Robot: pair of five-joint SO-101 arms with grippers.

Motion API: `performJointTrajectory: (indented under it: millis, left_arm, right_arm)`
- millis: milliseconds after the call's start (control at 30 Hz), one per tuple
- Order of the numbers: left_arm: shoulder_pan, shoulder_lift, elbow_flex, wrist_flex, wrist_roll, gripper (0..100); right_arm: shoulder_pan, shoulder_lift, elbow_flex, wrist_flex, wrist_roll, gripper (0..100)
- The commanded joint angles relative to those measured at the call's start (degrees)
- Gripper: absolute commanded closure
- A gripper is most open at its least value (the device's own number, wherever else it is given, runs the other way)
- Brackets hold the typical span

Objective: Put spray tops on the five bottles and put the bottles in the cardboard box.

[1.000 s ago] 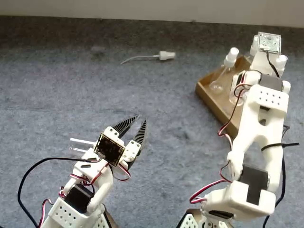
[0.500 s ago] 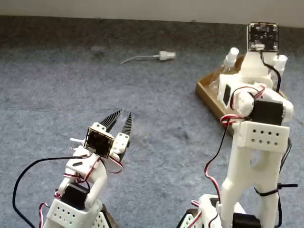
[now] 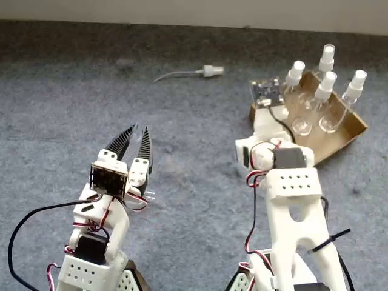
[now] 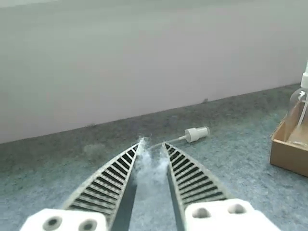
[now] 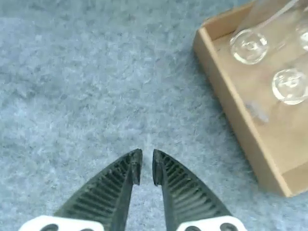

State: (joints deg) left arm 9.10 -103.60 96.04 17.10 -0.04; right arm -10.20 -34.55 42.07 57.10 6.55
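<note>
at the left, the left gripper [image 3: 139,128] hung over the grey table [image 3: 200,157], its ribbed fingers spread in a narrow v with nothing between them. well beyond its tips, a loose spray top [image 3: 209,71] lay on its side near the table's far edge, its thin tube trailing off to the left. right of centre, the right gripper [image 5: 147,156] pointed down at bare table just beside the cardboard box [image 3: 342,136]. its fingers were almost pressed together, with only a slim gap, and pinched nothing. at the far right the box sat on the table with four clear bottles [image 3: 327,85] standing upright inside, close together, each wearing a white spray top.
</note>
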Motion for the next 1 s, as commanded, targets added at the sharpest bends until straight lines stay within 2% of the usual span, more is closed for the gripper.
performJointTrajectory:
  millis: [0,200,333,467,533,667,767,967]
  left_arm:
    - [-0.75,-0.31,1.10,-5.19,-0.26,97]
    - [-0.84,-0.31,0.92,-0.44,-0.44,99]
    - [-0.48,-0.04,0.92,0.62,-8.00,99]
    - [-2.07,-0.13,0.31,0.62,-8.97,99]
    - [-4.79,-0.04,-1.01,0.62,-8.97,99]
    - [-11.82,-0.31,-3.65,0.62,-8.97,99]
    - [-14.73,-0.31,-5.05,1.23,-9.23,99]
    - [-29.93,-0.31,-7.34,15.21,-9.14,99]
  right_arm:
    - [-2.15,-2.15,4.97,-5.05,-4.57,96.9]
    - [-6.81,-2.24,9.54,-6.37,-6.51,96.9]
    - [-11.56,-2.24,9.80,-6.55,-6.51,96.9]
    - [-14.02,-2.24,10.95,-6.55,-6.42,96.9]
    - [-15.43,-2.24,12.09,-6.64,-3.96,96.9]
    - [-19.12,-2.24,12.44,-6.64,5.63,96.5]
    - [-22.02,-2.15,12.00,-6.64,7.82,96.4]
    - [-29.85,-1.63,11.65,-6.64,16.88,96.4]
